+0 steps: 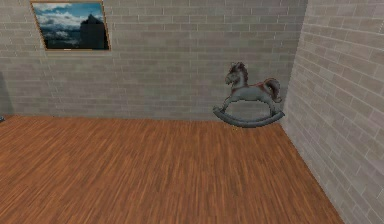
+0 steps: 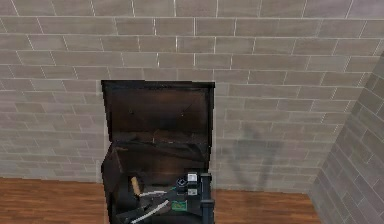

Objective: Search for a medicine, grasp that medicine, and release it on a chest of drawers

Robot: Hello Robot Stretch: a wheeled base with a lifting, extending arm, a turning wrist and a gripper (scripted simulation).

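A dark box-like piece of furniture [image 2: 160, 125] stands against the brick wall at the arm side view's middle, its upper panel raised like a lid. My arm [image 2: 206, 203] rises from the bottom edge in front of it, with two small white squares [image 2: 189, 183] at its far end. Left of them is my gripper [image 2: 148, 205], low in front of the dark furniture. A small tan blob [image 2: 133, 185] sits near the fingers; its shape is too small to name. I cannot tell whether the gripper holds anything.
In the forward view a grey rocking horse [image 1: 248, 98] stands by the back wall near the right corner. A framed landscape picture [image 1: 70, 25] hangs at the upper left. Wooden floor [image 1: 150, 170] stretches ahead, and a brick wall [image 1: 345, 110] closes the right side.
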